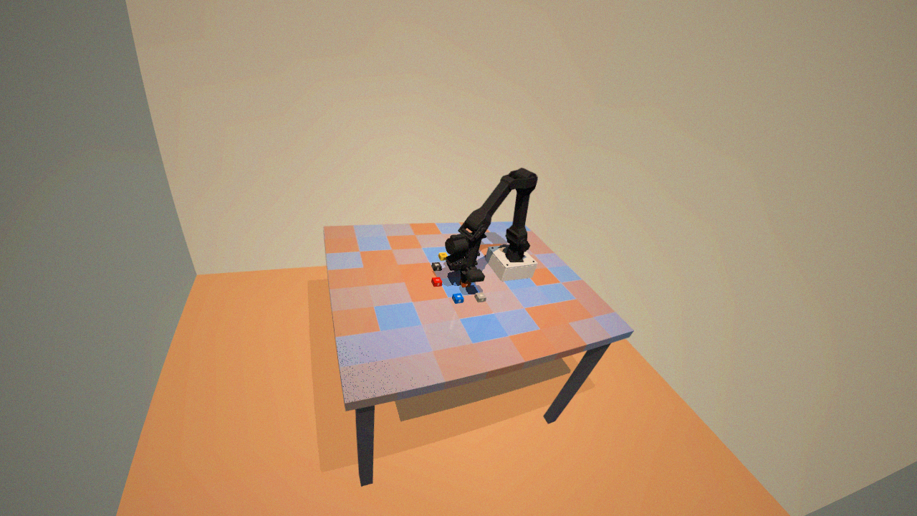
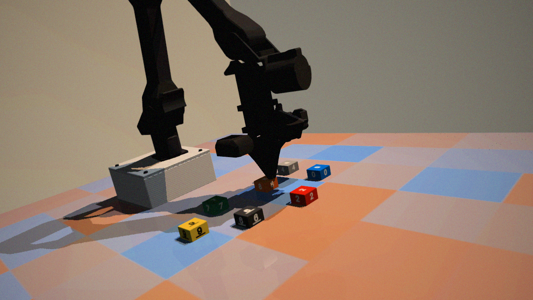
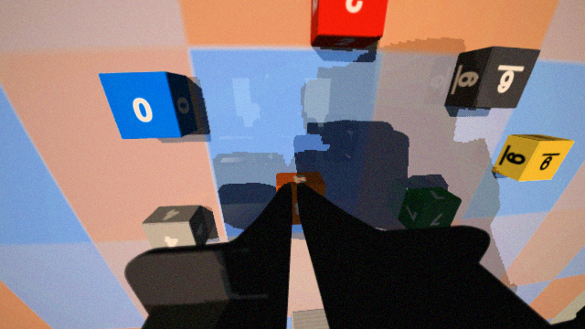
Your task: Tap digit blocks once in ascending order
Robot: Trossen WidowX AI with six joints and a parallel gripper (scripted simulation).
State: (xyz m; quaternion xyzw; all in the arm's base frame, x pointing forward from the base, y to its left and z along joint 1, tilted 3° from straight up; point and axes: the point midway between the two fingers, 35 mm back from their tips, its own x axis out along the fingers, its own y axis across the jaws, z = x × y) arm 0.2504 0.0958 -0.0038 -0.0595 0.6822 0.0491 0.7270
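Gripper (image 1: pixel 466 282) (image 2: pixel 273 178) (image 3: pixel 293 189) closed, empty; tips at top of orange 8 block (image 1: pixel 464 284) (image 2: pixel 260 185) (image 3: pixel 315 181).

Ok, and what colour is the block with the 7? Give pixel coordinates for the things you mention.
Dark green block (image 2: pixel 215 205) (image 3: pixel 429 208), in shadow; shows best in the exterior view.

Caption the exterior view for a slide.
Shut jaws at the orange 8 block, red 2 block nearby.
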